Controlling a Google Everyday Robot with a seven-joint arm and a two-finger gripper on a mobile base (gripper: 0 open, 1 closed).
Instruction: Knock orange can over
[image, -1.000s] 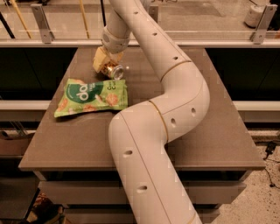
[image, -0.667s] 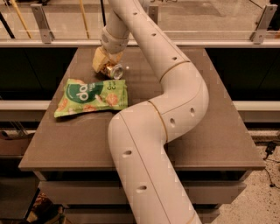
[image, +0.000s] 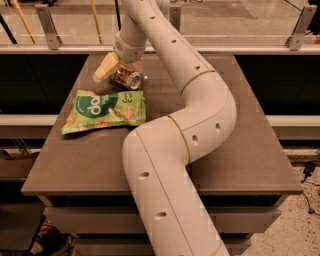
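Observation:
The orange can (image: 125, 78) lies on its side at the back left of the brown table (image: 240, 150), its silver end pointing to the front right. My open gripper (image: 107, 67) is over the can, right against it, low over the table. The white arm (image: 200, 100) reaches in from the front and bends across the middle of the table. A flat green snack bag (image: 105, 110) lies just in front of the can.
A rail with metal posts (image: 45, 25) runs behind the table's far edge. The table's left edge is close to the bag. The floor (image: 295, 230) shows at the lower right.
My gripper has opened wide over the can. The can lies in about the same place, on its side. The bag has not moved.

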